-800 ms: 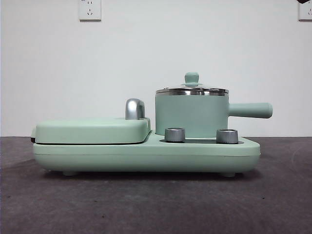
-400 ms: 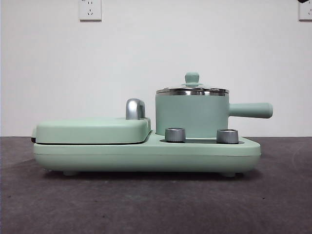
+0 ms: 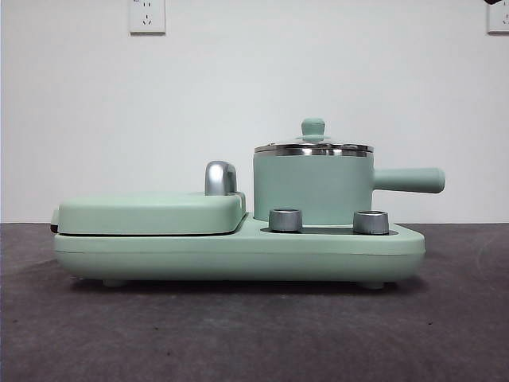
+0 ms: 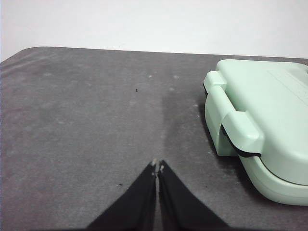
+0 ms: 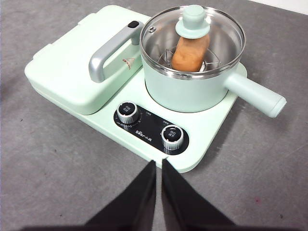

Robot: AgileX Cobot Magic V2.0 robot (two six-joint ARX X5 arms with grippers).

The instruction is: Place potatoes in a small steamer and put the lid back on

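The mint-green small steamer (image 3: 312,188) (image 5: 185,91) stands on the right half of the cooker base, side handle pointing right. Its glass lid (image 3: 313,147) (image 5: 192,41) with a green knob sits on the rim. Through the glass, an orange-brown potato (image 5: 190,53) lies inside on a wire rack. My right gripper (image 5: 159,166) hovers shut above the front of the base, near the dials, holding nothing. Over bare table beside the cooker's left end, my left gripper (image 4: 157,166) is shut and empty. Only a black tip of one arm (image 3: 499,2) shows in the front view's top right corner.
A flat mint-green griddle cover (image 3: 151,213) (image 5: 72,67) (image 4: 269,125) with a chrome handle (image 3: 220,177) (image 5: 108,53) fills the left half of the base. Two steel dials (image 3: 286,220) (image 3: 371,222) sit in front of the pot. Dark grey mat (image 3: 238,334) surrounds the cooker.
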